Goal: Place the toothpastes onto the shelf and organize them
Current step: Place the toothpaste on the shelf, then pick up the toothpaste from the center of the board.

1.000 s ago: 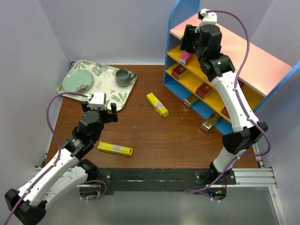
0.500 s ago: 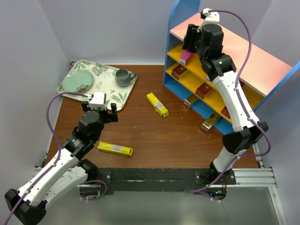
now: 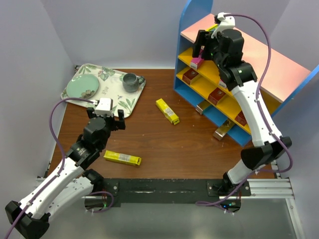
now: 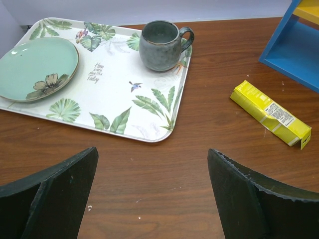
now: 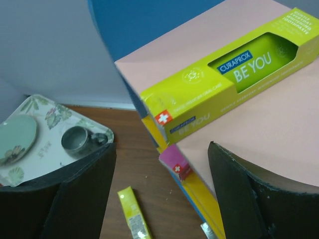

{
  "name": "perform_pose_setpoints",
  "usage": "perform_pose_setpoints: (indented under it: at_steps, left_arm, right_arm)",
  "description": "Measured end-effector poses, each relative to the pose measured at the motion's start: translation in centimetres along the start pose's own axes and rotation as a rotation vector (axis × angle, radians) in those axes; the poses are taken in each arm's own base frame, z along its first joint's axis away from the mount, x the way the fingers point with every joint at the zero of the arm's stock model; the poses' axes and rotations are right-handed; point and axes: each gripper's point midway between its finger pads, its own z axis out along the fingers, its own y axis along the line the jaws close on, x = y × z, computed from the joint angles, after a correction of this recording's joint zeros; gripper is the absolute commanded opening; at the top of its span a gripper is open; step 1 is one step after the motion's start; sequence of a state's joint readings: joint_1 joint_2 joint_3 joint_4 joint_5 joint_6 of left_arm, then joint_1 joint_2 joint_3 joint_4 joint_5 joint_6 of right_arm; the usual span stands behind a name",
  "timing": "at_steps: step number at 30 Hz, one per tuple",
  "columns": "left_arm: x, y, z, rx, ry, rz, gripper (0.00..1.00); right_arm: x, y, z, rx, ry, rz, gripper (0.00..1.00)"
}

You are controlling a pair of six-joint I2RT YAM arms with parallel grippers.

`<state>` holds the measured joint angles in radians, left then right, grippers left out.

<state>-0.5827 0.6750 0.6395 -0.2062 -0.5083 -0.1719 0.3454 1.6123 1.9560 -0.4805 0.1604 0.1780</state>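
A lime-yellow toothpaste carton (image 5: 224,82) lies on the shelf's pale pink top board (image 5: 279,134), its end at the board's left edge. My right gripper (image 5: 162,194) is open and empty, just above and in front of that carton; it also shows in the top view (image 3: 203,42). A pink carton (image 3: 197,60) pokes out of the upper yellow shelf board. Dark red cartons (image 3: 217,94) sit on the lower boards. Two yellow cartons lie on the table, one mid-table (image 3: 167,110) and one near my left arm (image 3: 122,158). My left gripper (image 3: 105,119) is open and empty above bare wood.
A floral tray (image 3: 117,97) at the back left holds a green plate (image 3: 82,87) and a grey cup (image 3: 130,82). Two silvery cartons (image 3: 223,130) lie at the shelf's foot. The shelf's blue side panel (image 4: 294,50) shows at the left wrist view's right edge.
My right wrist has shifted only slightly over the top board's left end, with the jaws open. The left arm and the table cartons have not moved.
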Motion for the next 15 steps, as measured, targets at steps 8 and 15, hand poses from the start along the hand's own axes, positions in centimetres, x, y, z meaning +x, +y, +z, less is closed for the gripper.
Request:
perform_pose_setpoints:
  at_steps: [8,15]
  left_arm:
    - [0.0,0.1,0.0,-0.005,0.000,-0.001,0.97]
    - [-0.5,0.4,-0.3,-0.010,-0.020,-0.012,0.98]
  right_arm:
    - [2.5,3.7,-5.6,-0.174,0.026,-0.061,0.85]
    - [11.2,10.0,-9.1,-0.377,0.152,-0.187,0.85]
